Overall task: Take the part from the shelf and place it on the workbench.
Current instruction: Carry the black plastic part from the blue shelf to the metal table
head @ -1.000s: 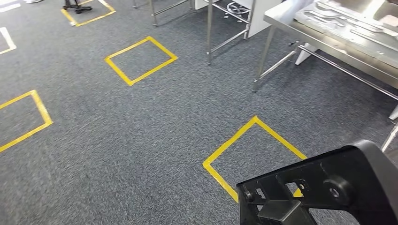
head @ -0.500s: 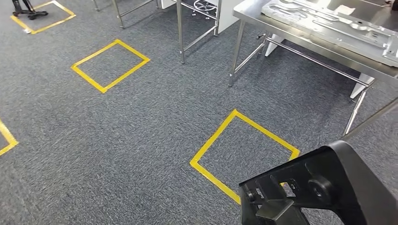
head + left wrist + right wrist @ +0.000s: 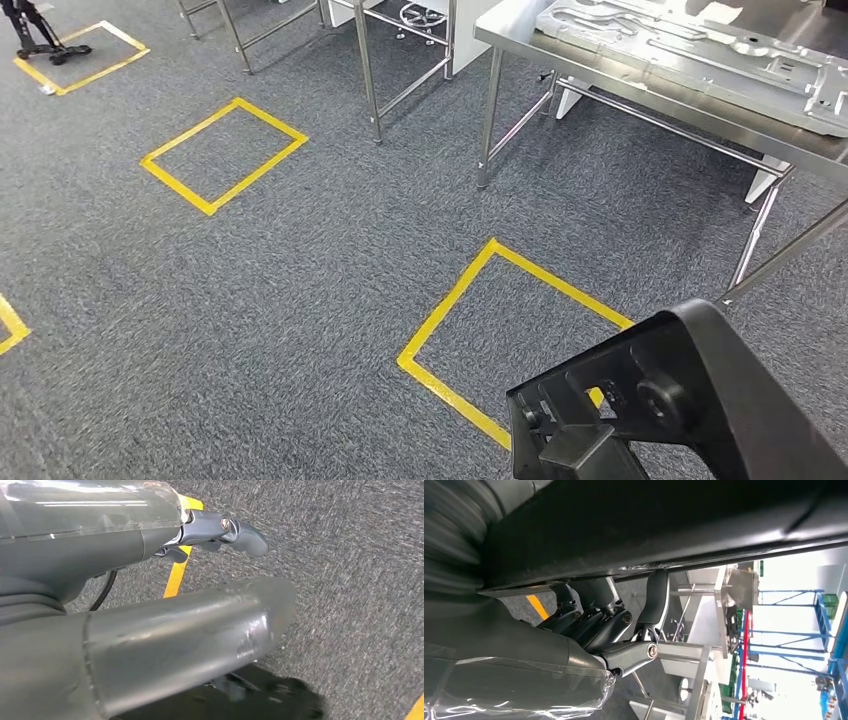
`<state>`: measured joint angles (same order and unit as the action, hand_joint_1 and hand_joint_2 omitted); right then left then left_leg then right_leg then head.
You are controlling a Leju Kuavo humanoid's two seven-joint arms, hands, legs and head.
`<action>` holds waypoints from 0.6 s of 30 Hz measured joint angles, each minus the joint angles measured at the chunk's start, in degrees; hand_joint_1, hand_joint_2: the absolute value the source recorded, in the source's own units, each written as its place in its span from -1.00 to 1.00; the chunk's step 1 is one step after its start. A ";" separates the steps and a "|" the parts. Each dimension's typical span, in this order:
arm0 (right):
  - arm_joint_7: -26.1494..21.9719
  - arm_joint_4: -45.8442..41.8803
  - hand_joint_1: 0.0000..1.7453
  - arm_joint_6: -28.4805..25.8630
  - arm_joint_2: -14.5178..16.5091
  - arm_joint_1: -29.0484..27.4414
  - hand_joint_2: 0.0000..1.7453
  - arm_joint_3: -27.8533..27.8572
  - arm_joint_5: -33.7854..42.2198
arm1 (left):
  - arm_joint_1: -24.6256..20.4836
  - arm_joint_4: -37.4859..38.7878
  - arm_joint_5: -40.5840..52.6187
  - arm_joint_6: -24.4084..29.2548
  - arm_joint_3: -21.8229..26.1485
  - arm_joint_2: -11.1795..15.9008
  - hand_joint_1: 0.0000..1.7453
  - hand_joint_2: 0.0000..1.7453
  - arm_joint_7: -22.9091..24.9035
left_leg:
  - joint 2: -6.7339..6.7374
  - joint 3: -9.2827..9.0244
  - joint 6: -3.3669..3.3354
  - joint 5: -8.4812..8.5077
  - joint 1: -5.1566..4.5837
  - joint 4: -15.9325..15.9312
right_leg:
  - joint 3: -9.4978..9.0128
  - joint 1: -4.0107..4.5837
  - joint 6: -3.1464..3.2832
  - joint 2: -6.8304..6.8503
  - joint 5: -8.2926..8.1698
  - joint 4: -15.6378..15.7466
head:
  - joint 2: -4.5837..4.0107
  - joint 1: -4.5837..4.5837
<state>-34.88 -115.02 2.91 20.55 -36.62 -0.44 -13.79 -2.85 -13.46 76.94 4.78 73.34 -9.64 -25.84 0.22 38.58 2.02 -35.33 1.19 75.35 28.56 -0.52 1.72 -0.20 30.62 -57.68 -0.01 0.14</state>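
Black part (image 3: 680,400) gripped by right hand (image 3: 614,630); long axis slants toward workbench (image 3: 640,85)

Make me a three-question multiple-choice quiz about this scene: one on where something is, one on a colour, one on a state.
1. Where does the large silver metal panel lie?
A. On the steel workbench
B. On the carpet
C. Inside a floor square

2. What colour are the taped floor squares?
A. White
B. Yellow
C. Red

3. What is the black part's state?
A. Lying on the floor
B. Carried above the floor
C. Resting on the workbench

Answers: 1 A, the panel rests on the benchtop. 2 B, the tape is yellow. 3 B, the right hand presses against it above the carpet.
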 joint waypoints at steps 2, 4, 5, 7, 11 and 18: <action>0.01 0.01 1.00 -0.02 0.00 -0.01 1.00 -0.01 0.00 | 0.12 0.00 0.00 0.01 0.01 0.13 -1.00 -1.00 0.03 | 0.00 -0.29 -0.01 5.27 0.01 -4.37 | -1.82 -0.05 -0.28 -0.26 1.35 0.00 | 0.01 -0.09; 0.01 0.02 1.00 -0.05 0.00 0.01 1.00 -0.04 -0.02 | 0.18 0.00 0.00 -0.01 0.03 0.27 -1.00 -1.00 0.04 | -0.01 -2.00 -0.24 9.45 -0.06 -10.19 | -3.24 -0.05 -0.74 -0.31 2.61 -0.01 | 0.01 -0.10; 0.01 0.01 1.00 -0.10 0.00 0.03 1.00 -0.08 -0.07 | 0.18 0.00 0.00 -0.02 0.04 0.30 -1.00 -1.00 0.06 | -0.04 -2.82 -0.44 9.82 -0.17 -12.18 | -3.54 0.04 -1.06 -0.37 3.10 -0.11 | 0.01 -0.11; 0.03 0.00 1.00 -0.21 0.01 0.06 1.00 -0.16 -0.26 | 0.12 0.00 0.01 -0.06 0.06 0.29 -1.00 -1.00 0.14 | -0.07 -3.48 -1.20 8.62 -0.41 -13.42 | -3.62 0.23 -1.70 -0.43 3.47 -0.15 | 0.01 -0.05; 0.20 -0.01 1.00 0.35 0.01 0.15 1.00 -0.40 -0.33 | 0.19 0.00 0.04 -0.32 0.06 0.24 -1.00 -1.00 0.26 | -0.18 -5.06 -2.78 7.53 -0.19 -15.23 | -2.09 0.19 -2.76 -0.28 3.16 -3.61 | 0.02 0.24; 0.01 -0.01 1.00 0.83 0.00 0.15 1.00 -0.39 -0.04 | 0.18 0.00 0.07 -0.54 0.06 0.21 -1.00 -1.00 0.27 | 0.99 -10.20 -3.33 4.18 -0.25 -16.31 | 9.17 0.22 -2.80 0.32 4.23 -12.70 | 0.01 0.58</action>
<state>-34.87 -115.03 3.74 20.55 -36.47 -0.83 -13.82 -2.67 -13.46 77.01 4.24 73.40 -9.43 -25.57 1.21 28.38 -1.31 -31.15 0.94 59.04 37.72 -0.30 -1.09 0.12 34.84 -70.38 0.00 0.73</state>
